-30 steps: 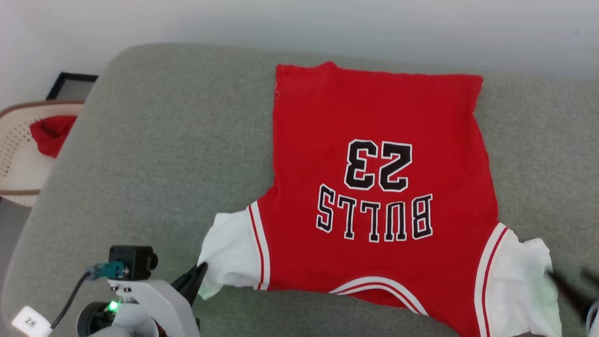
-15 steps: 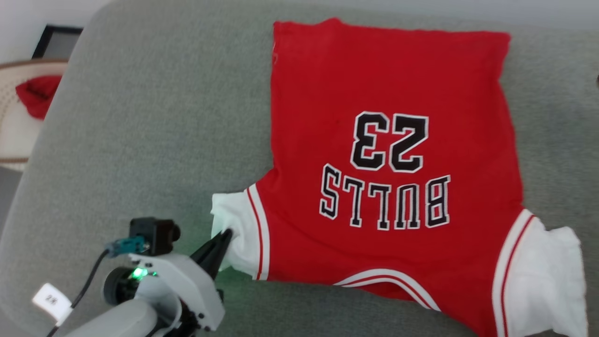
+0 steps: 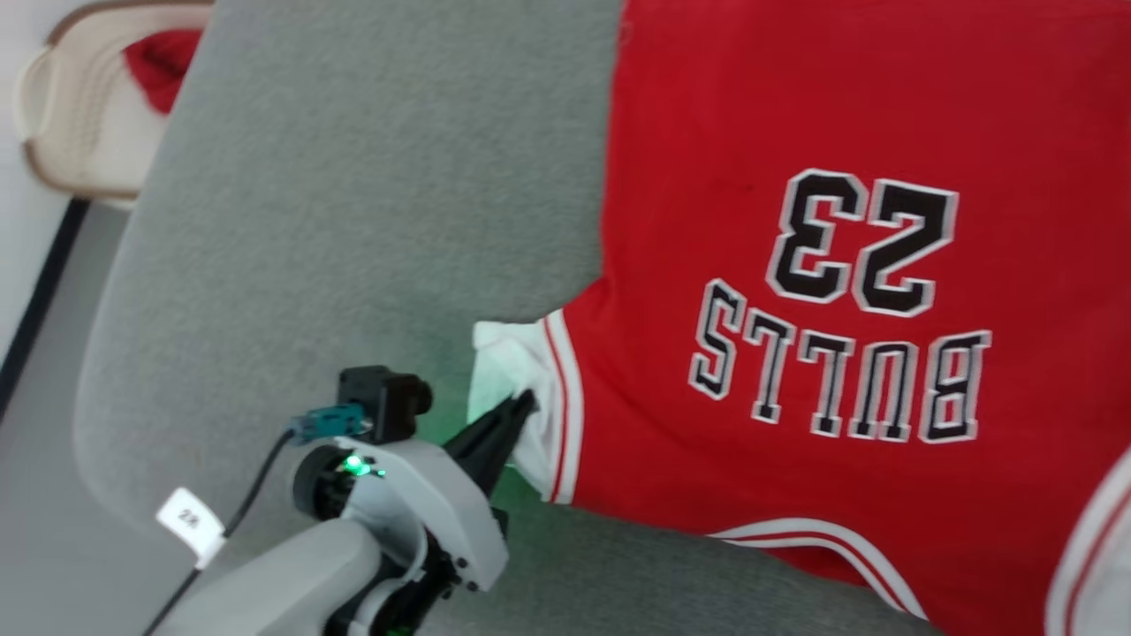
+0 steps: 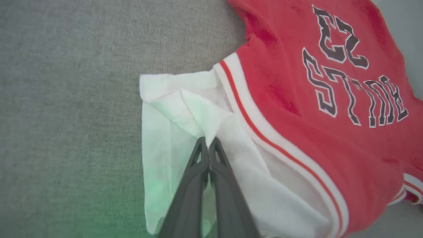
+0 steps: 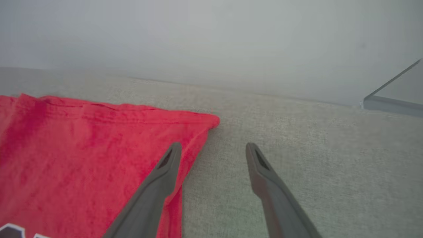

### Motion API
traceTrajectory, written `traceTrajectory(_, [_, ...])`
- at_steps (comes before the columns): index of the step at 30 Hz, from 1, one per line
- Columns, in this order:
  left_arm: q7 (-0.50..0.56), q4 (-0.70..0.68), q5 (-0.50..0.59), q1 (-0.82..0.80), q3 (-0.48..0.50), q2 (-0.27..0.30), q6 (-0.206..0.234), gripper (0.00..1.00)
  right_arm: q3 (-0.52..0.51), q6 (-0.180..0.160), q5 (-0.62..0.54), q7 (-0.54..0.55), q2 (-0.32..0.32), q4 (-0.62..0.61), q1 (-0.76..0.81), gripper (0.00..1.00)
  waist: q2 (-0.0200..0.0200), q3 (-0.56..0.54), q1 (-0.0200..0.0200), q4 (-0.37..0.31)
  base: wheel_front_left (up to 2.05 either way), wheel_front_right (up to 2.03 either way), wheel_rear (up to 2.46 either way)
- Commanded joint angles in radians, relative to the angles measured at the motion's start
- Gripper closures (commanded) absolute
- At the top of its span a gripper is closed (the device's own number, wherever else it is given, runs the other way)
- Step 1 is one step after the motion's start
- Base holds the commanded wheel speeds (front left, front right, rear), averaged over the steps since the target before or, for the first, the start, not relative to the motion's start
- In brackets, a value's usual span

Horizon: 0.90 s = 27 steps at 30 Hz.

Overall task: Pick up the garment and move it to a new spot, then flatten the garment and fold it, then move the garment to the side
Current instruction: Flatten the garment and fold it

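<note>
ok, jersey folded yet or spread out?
Spread out, body unfolded: the garment lies flat on the grey cushion, lettering fully showing. Only the white sleeve is creased, where the left pincer pinches it.

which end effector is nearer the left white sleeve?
Left. Left end effector is shut on the sleeve; right end effector is open by the garment, at its far hem corner.

— What is it?
— A red jersey [image 3: 795, 106] with black "BULLS" and "23" edged in white (upside down from the head).
— How does it lie?
— Spread face up on the grey cushion [image 3: 353, 177], with one white sleeve [image 4: 165, 99] creased and folded over itself.
</note>
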Motion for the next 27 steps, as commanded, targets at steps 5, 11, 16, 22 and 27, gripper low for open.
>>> traceTrajectory(5, [-0.008,0.047,0.014,-0.031,-0.017,-0.059,-0.041,1.00,-0.032,0.000,-0.075,0.053,-0.001,0.165,-0.103,0.00,-0.0001,0.075,0.0000,0.117,0.00,0.00,0.00])
traceTrajectory(11, [-0.013,0.091,0.014,-0.040,-0.027,-0.097,-0.074,1.00,-0.090,0.000,-0.188,0.107,0.000,0.294,-0.175,0.00,-0.0001,0.092,0.0000,0.156,0.00,0.00,0.00])
traceTrajectory(16, [-0.020,0.123,0.005,-0.039,-0.029,-0.119,-0.092,1.00,-0.157,0.000,-0.309,0.150,0.009,0.370,-0.187,0.00,-0.0001,0.096,0.0000,0.170,0.00,0.00,0.00])
traceTrajectory(22, [-0.030,0.160,-0.003,-0.034,-0.029,-0.136,-0.109,1.00,-0.222,-0.001,-0.413,0.171,0.016,0.392,-0.195,1.00,-0.0001,0.087,0.0000,0.170,0.00,0.00,0.00])
traceTrajectory(27, [-0.034,0.180,-0.005,-0.027,-0.023,-0.127,-0.113,1.00,-0.256,-0.001,-0.433,0.184,0.045,0.394,-0.212,1.00,-0.0001,0.065,0.0000,0.150,0.00,0.00,0.00])
